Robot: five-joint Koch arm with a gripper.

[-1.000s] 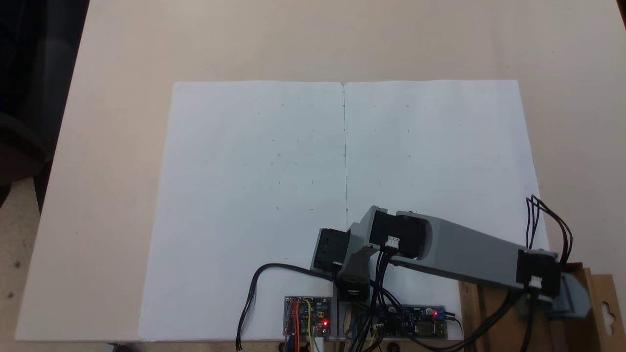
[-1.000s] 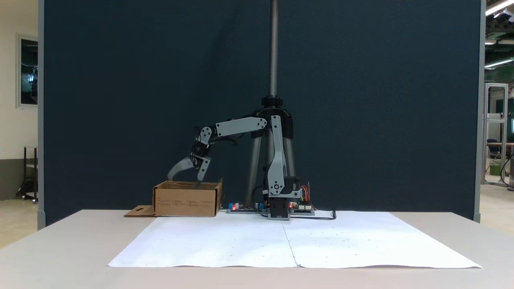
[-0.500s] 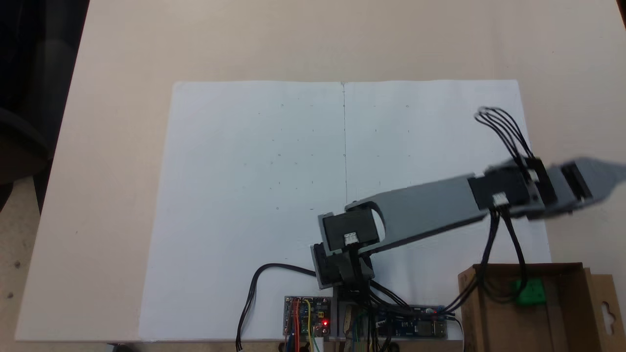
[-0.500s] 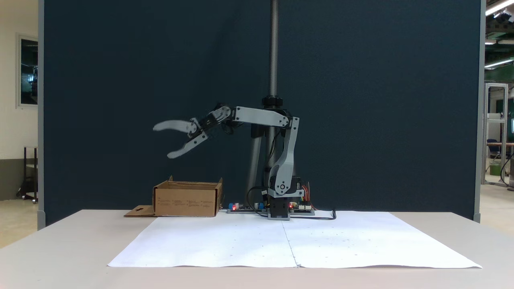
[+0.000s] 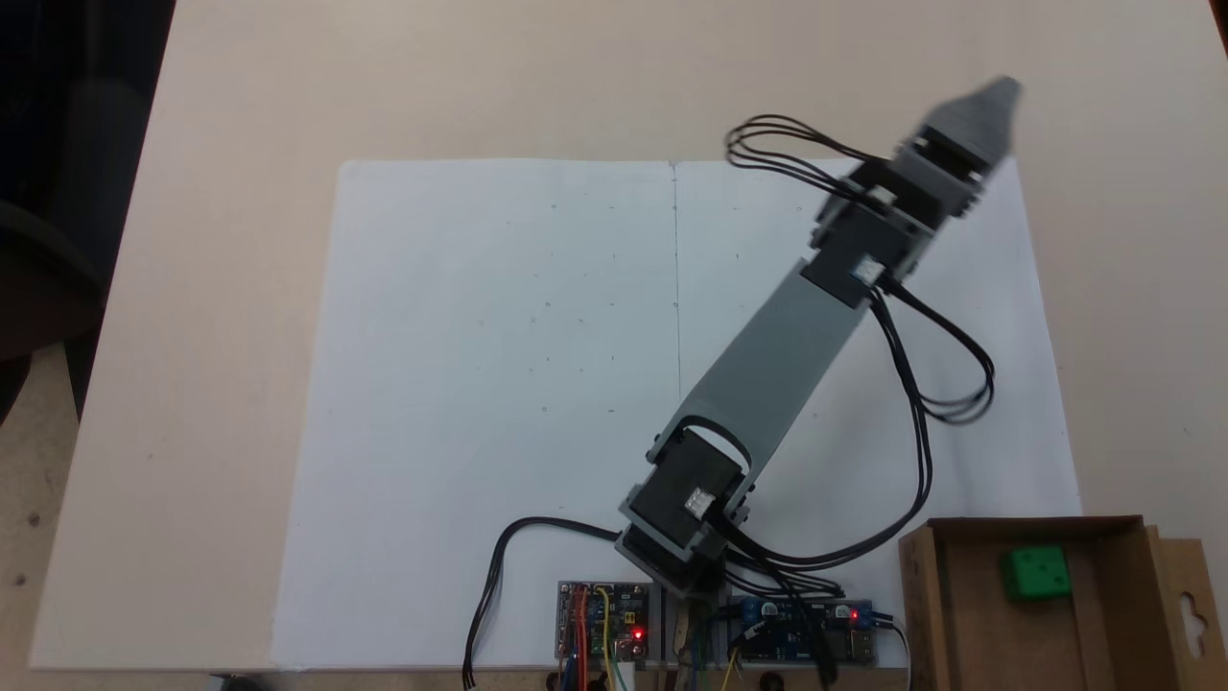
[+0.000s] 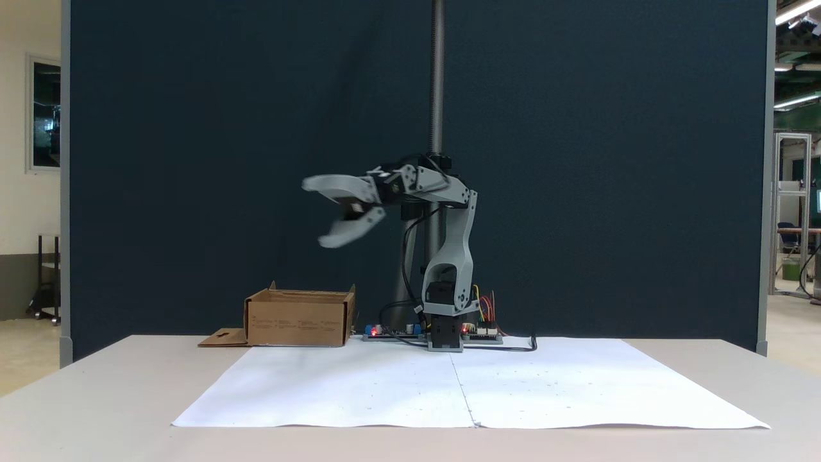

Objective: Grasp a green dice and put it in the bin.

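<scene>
The green dice [image 5: 1035,574] rests inside the bin [image 5: 921,614], beside its inner divider strip. The gripper [image 6: 319,213] is raised, well apart from the bin, jaws spread and empty.

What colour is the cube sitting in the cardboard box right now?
Bright green; the dice shows best in a fixed view looking down into the bin.

The arm is built of light grey printed plastic links [image 5: 767,360] joined by black boxy servo motors [image 5: 686,494], each bearing a small white connector. Bundles of thin black cables [image 5: 935,369] loop loosely off the links. Its grey fingers [image 6: 337,185] are long, curved and tapering. At its foot sit small circuit boards [image 5: 602,619] with red lights and coloured wires.
</scene>
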